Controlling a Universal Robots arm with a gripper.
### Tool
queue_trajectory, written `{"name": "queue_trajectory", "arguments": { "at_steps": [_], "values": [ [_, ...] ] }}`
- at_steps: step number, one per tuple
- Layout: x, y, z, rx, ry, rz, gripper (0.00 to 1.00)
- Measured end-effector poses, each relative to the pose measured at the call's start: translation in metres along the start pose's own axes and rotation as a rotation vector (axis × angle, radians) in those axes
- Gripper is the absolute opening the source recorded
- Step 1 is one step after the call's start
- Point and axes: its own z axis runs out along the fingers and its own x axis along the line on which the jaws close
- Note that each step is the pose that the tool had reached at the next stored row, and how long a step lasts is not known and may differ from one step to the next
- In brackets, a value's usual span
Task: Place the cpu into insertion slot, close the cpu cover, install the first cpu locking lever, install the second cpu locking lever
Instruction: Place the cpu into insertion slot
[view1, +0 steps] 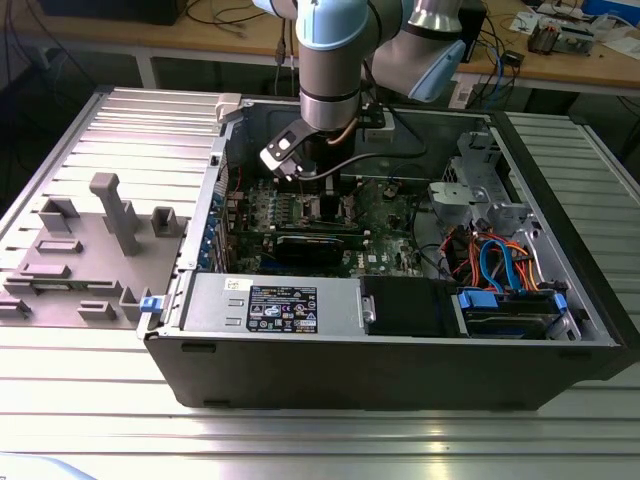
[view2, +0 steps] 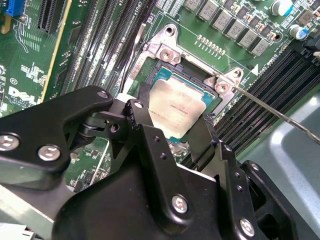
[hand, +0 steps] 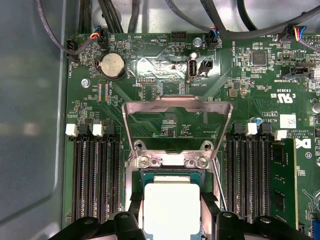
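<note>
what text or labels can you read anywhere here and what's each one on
No text reads reliably.
Black sticker on the grey metal housing: print too small.
White lettering on the motherboard: too small.
Marking on the cpu: too faint.

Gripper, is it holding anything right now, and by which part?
Nothing; the cpu is between the open fingers of the gripper, at the insertion slot.

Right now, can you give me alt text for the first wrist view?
The end effector straddles the silver-topped cpu without gripping it at the insertion slot; whether it is seated cannot be told. The cpu cover is open beyond it over the green motherboard, with memory slots on both sides.
</note>
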Motion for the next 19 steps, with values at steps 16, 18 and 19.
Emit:
{"name": "queue_trajectory", "arguments": {
  "at_steps": [16, 18, 19],
  "values": [
    [0.0001, 0.0001, 0.0004, -0.0002, -0.0012, 0.008, 0.62],
    [0.0001, 0.0001, 0.0004, -0.0002, -0.0011, 0.008, 0.62],
    [0.0001, 0.0001, 0.0000, -0.0002, -0.0011, 0.008, 0.62]
  ]
}}
